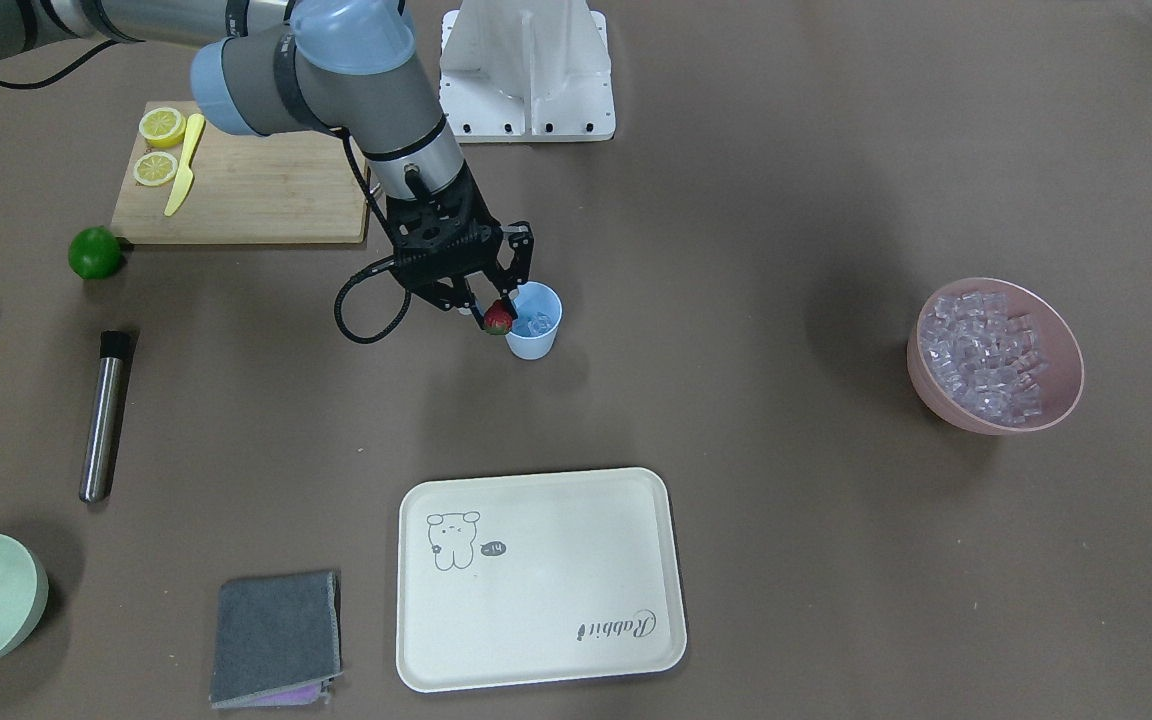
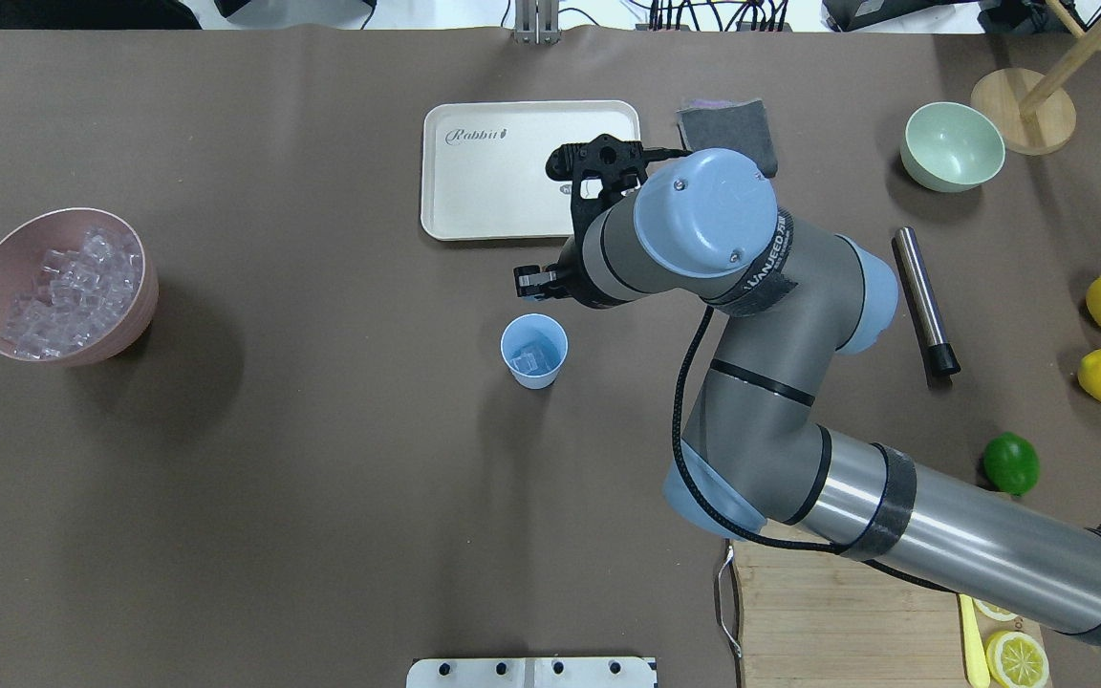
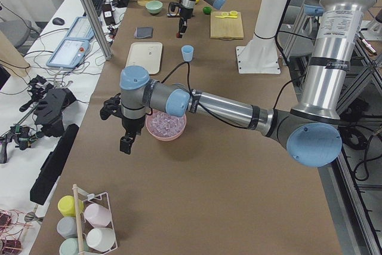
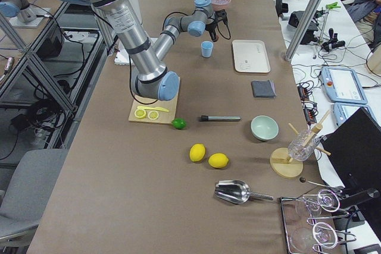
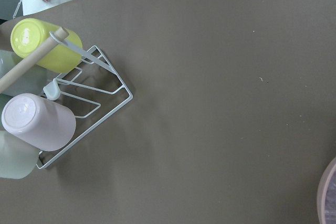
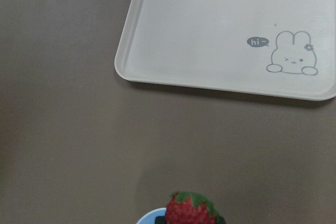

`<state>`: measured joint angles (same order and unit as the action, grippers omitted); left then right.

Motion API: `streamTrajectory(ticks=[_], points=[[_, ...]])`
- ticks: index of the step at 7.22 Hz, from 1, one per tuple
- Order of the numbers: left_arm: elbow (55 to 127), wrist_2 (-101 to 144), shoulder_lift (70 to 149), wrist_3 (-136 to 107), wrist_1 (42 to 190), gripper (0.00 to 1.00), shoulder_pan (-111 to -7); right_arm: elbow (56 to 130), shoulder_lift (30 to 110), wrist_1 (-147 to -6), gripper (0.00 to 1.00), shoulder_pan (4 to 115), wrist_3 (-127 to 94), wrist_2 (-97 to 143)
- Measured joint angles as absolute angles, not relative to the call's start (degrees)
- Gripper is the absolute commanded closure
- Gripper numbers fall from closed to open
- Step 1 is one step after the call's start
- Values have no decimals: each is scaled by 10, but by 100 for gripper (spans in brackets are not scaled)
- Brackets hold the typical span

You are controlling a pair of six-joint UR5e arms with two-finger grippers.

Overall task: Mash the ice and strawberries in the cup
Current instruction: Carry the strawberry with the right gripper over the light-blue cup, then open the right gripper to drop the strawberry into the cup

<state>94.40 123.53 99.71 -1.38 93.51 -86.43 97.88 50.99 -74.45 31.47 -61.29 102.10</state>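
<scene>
Right gripper (image 1: 496,311) is clamped on the strawberry (image 1: 497,320), which it holds at the rim of the cup (image 1: 534,340). Cup stands upright mid-table with a few ice cubes (image 1: 539,322) inside. Left gripper (image 3: 125,144) hangs beside the pink bowl (image 3: 165,127) toward the table's left end; cannot tell whether its jaws are wide or narrow.

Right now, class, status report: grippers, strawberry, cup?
Right gripper shut on red strawberry at rim of light blue plastic cup. Clear ice cubes inside. Left gripper by pink bowl, state unclear. Nothing blocking.
</scene>
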Motion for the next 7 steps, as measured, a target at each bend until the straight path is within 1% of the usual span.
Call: streamTrajectory(ticks=[4, 5, 6, 7], points=[[942, 1235, 996, -14, 937, 3, -864, 973, 511, -744, 100, 289, -609, 1012], [942, 1234, 996, -14, 937, 3, -864, 972, 512, -744, 90, 284, -609, 1011], [942, 1234, 996, -14, 937, 3, -864, 972, 513, -744, 57, 280, -609, 1011], [942, 1234, 996, -13, 937, 3, -865, 972, 515, -744, 2, 277, -609, 1010]])
